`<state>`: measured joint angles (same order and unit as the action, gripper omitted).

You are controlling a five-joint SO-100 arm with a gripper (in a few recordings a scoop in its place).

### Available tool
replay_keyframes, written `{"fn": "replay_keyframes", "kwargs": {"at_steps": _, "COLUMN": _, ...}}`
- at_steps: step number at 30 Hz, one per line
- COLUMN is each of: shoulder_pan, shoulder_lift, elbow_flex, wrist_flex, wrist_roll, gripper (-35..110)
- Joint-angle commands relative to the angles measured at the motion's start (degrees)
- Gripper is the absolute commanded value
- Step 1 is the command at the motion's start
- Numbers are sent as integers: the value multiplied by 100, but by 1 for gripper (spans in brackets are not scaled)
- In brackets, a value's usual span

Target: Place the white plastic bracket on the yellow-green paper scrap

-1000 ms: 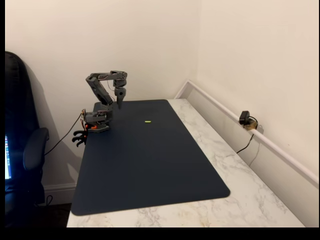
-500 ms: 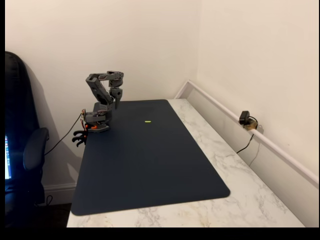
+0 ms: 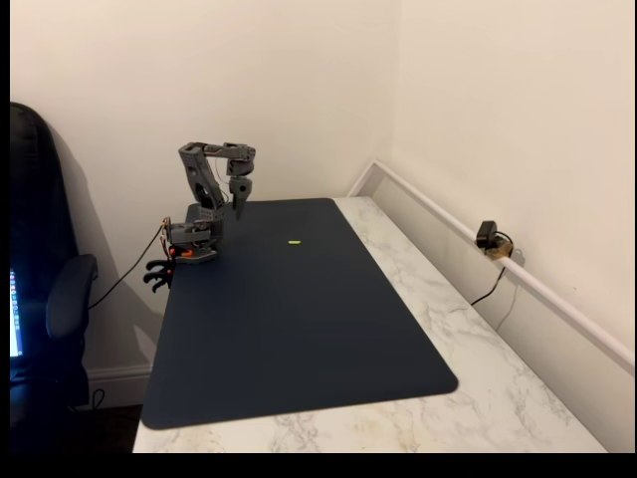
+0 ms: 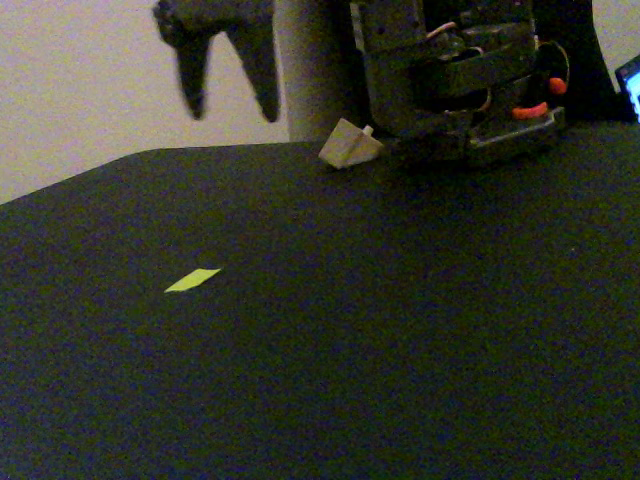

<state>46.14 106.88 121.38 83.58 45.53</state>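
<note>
1. The white plastic bracket lies on the dark mat close against the arm's base, touching or almost touching its lower left corner in the low fixed view. It is a small off-white wedge, with its broader face towards the camera and its pointed end to the right; a small stub juts from its top edge. No finger is on it.

2. The yellow-green paper scrap lies flat on the mat, well apart from the bracket, lower and to the left in the low fixed view. It is a thin sliver, and its long axis runs from lower left to upper right. In the wide fixed view it shows as a tiny bright mark on the far half of the mat, to the right of the arm.

3. The gripper hangs in the air above the mat's far edge, fingertips down. Its two dark fingers are spread apart with a clear gap between the tips, and nothing is between them. It stands to the left of the bracket in the low fixed view and touches neither the bracket nor the scrap.

4. In the wide fixed view the grey arm is folded up over its base at the mat's far left corner, with the gripper pointing down just beside it.

5. The mat covers most of a white marble table set in a room corner.
</note>
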Motion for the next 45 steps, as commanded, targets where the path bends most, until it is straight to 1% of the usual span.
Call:
{"fn": "replay_keyframes", "kwargs": {"at_steps": 1, "shoulder_pan": -44, "shoulder_lift": 53, "elbow_flex": -483, "wrist_flex": 158, "wrist_roll": -360, "gripper": 50}}
{"fn": "replay_keyframes", "kwargs": {"at_steps": 7, "shoulder_pan": 35, "shoulder_lift": 246, "elbow_flex": -562, "wrist_flex": 290, "wrist_roll": -659, "gripper": 52}}
{"fn": "replay_keyframes", "kwargs": {"at_steps": 11, "shoulder_pan": 79, "shoulder_lift": 185, "elbow_flex": -879, "wrist_flex": 457, "wrist_roll": -624, "gripper": 52}}
{"fn": "replay_keyframes", "kwargs": {"at_steps": 19, "shoulder_pan": 202, "shoulder_lift": 114, "elbow_flex": -624, "wrist_flex": 308, "wrist_roll": -527, "gripper": 52}}
{"fn": "replay_keyframes", "kwargs": {"at_steps": 23, "shoulder_pan": 202, "shoulder_lift": -211, "elbow_flex": -826, "wrist_flex": 378, "wrist_roll": -527, "gripper": 52}}
{"fn": "replay_keyframes", "kwargs": {"at_steps": 29, "shoulder_pan": 211, "shoulder_lift": -677, "elbow_flex": -1406, "wrist_flex": 580, "wrist_roll": -773, "gripper": 50}}
{"fn": "replay_keyframes", "kwargs": {"at_steps": 36, "shoulder_pan": 448, "shoulder_lift": -729, "elbow_flex": -1494, "wrist_flex": 123, "wrist_roll": -1441, "gripper": 48}}
{"fn": "replay_keyframes", "kwargs": {"at_steps": 40, "shoulder_pan": 369, "shoulder_lift": -1459, "elbow_flex": -2109, "wrist_flex": -132, "wrist_roll": -1749, "gripper": 49}}
{"fn": "replay_keyframes", "kwargs": {"at_steps": 43, "shoulder_pan": 369, "shoulder_lift": -2426, "elbow_flex": -3094, "wrist_flex": -193, "wrist_roll": -1890, "gripper": 49}}
{"fn": "replay_keyframes", "kwargs": {"at_steps": 45, "shoulder_pan": 308, "shoulder_lift": -3006, "elbow_flex": -3973, "wrist_flex": -9, "wrist_roll": -1934, "gripper": 49}}
